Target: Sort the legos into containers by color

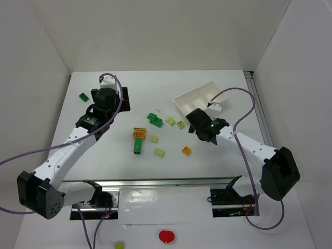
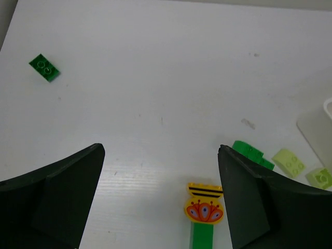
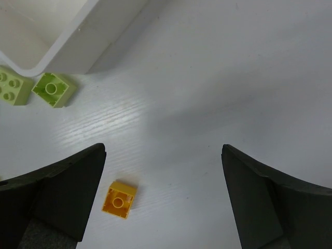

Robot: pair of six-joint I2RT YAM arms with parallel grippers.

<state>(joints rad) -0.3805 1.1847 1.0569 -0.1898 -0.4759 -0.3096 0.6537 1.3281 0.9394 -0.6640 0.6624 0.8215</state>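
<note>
The white tray (image 1: 202, 98) stands at the back right and looks empty; its corner shows in the right wrist view (image 3: 67, 46) and at the left wrist view's right edge (image 2: 315, 129). Legos lie loose on the table: a dark green one at far left (image 1: 83, 96) (image 2: 44, 68), another dark green (image 1: 154, 119), lime ones (image 1: 170, 121) (image 1: 180, 124) (image 1: 154, 139) (image 1: 159, 152), an orange one (image 1: 186, 150) (image 3: 120, 199), and a yellow-red piece (image 1: 139, 133) (image 2: 206, 203) on a long green brick (image 1: 137, 147). My left gripper (image 1: 104, 106) is open and empty. My right gripper (image 1: 201, 128) is open and empty above the table, beside the orange lego.
A metal rail (image 1: 155, 184) runs along the front. A red round thing (image 1: 166, 236) and a lime blob (image 1: 119, 245) lie on the front ledge. White walls enclose the table on the left, back and right. Purple cables trail from both arms.
</note>
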